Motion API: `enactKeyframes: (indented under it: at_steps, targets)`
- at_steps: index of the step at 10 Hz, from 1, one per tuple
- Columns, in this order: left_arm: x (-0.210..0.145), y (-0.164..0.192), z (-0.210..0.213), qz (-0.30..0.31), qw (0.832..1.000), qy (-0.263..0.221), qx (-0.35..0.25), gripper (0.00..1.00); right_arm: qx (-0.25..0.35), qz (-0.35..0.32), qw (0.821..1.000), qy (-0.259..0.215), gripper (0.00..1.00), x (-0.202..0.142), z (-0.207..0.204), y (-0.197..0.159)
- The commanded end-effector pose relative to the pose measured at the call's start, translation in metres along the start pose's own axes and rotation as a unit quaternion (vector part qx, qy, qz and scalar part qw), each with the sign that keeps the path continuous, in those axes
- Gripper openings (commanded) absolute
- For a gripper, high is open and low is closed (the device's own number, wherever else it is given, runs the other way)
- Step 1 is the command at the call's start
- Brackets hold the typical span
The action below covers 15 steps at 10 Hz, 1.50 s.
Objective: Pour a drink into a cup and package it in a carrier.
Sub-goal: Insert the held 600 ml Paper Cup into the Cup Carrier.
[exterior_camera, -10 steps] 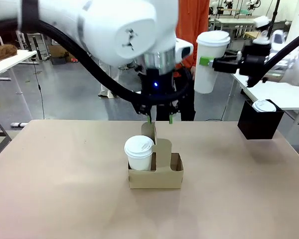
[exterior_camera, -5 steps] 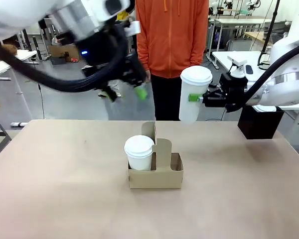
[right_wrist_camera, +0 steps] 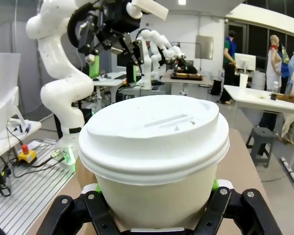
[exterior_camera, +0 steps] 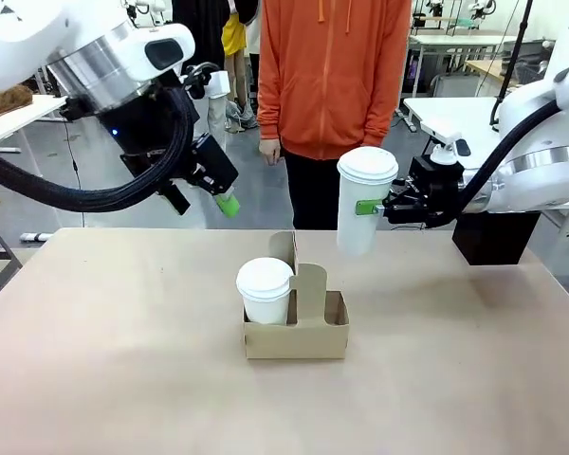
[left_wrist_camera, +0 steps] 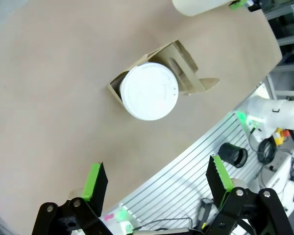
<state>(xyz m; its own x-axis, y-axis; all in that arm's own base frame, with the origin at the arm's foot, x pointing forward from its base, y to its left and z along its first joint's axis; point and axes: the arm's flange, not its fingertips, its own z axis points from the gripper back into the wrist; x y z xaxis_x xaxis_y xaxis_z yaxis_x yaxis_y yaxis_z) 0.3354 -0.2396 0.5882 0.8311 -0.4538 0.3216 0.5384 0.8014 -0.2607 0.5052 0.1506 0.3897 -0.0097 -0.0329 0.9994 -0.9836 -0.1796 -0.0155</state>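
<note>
White lidded cup (exterior_camera: 365, 180) clamped in right gripper (exterior_camera: 372, 207), pads (exterior_camera: 365, 207) mostly hidden; left gripper (left_wrist_camera: 157, 171) spread wide, empty

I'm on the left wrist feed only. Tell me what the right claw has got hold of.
Observer: The right claw is shut on a tall white cup, held roughly upright in the air.
Operator: Confirm it's lidded.
Observer: Yes. The right wrist camera shows a white lid seated on its rim.
Operator: Report anyone near its path.
Observer: A person in an orange top stands at the far side of the table, directly behind the cup in the front view.
</note>
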Motion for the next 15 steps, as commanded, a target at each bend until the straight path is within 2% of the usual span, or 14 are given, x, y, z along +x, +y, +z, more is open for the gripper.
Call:
enactKeyframes:
  at_steps: [1,3,5,9,10,11,15]
  targets:
    - [-0.005,0.006,-0.002,-0.003,1.0,0.0,0.003,1.0,0.002,0.0,1.0,0.001,0.8,0.0,-0.001,0.0]
    - [-0.01,0.033,-0.019,-0.057,0.997,-0.007,-0.052,1.0,0.066,0.008,0.997,-0.033,0.8,0.001,-0.014,0.01]
    - [-0.027,0.057,-0.026,-0.077,0.996,-0.019,-0.052,1.0,0.114,0.008,0.992,-0.044,0.8,-0.004,-0.035,0.015]
    - [-0.06,0.096,-0.04,-0.125,0.988,-0.054,-0.068,1.0,0.172,-0.004,0.984,-0.048,0.8,-0.027,-0.071,0.026]
    - [-0.063,0.102,-0.04,-0.124,0.988,-0.059,-0.066,1.0,0.178,-0.005,0.983,-0.046,0.8,-0.034,-0.074,0.027]
    - [-0.05,0.093,-0.037,-0.104,0.993,-0.033,-0.051,1.0,0.188,-0.012,0.981,-0.046,0.8,-0.042,-0.077,0.025]
    - [-0.05,0.093,-0.037,-0.104,0.993,-0.033,-0.051,1.0,0.207,-0.046,0.976,-0.043,0.8,-0.073,-0.08,0.014]
